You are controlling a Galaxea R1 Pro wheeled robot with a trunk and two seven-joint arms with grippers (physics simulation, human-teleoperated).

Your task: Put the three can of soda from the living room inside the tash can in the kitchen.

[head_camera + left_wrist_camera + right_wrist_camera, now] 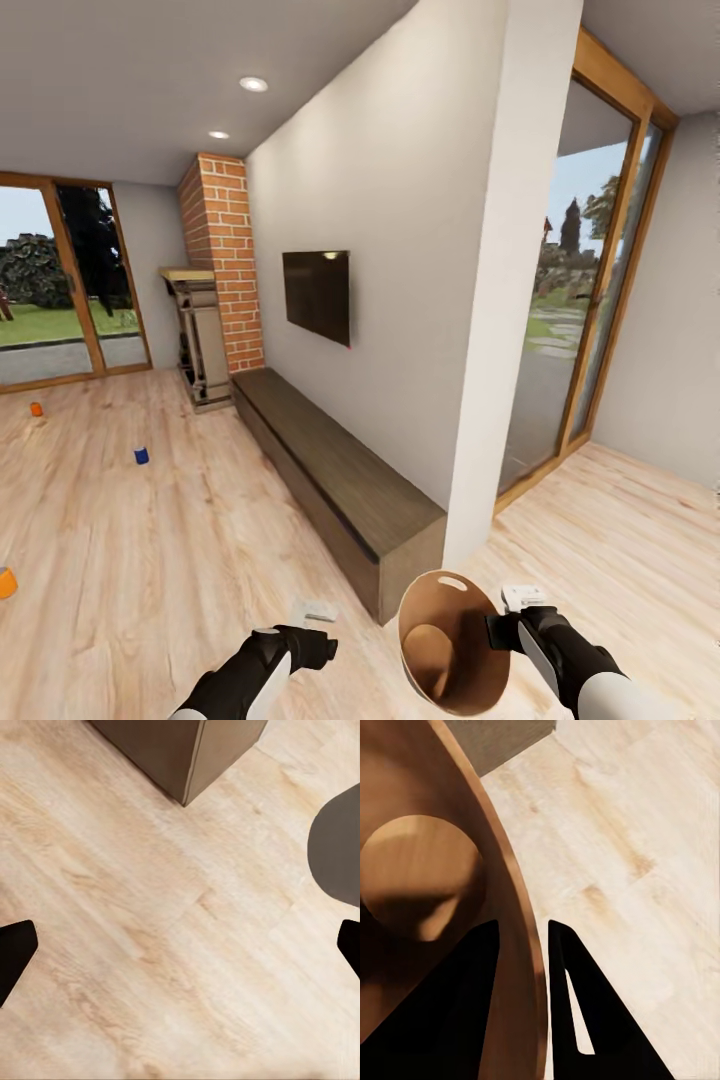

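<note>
From the head camera, the right gripper [497, 632] carries the tash can [452, 645] by its rim, bin empty, while all three cans lie on the living room floor [150, 540]: orange can [36, 409], blue can [141, 456], second orange can [6, 582]. Nothing binned yet, by my read. Left wrist: the left gripper [180, 945] is spread wide over bare planks. Right wrist: fingers [577, 997] pinch the bin wall.

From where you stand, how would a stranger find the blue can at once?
Start at the brick fireplace on the far wall, then look down to the wood floor in front of it. The blue can stands upright there, alone. The other two cans are orange.
</note>
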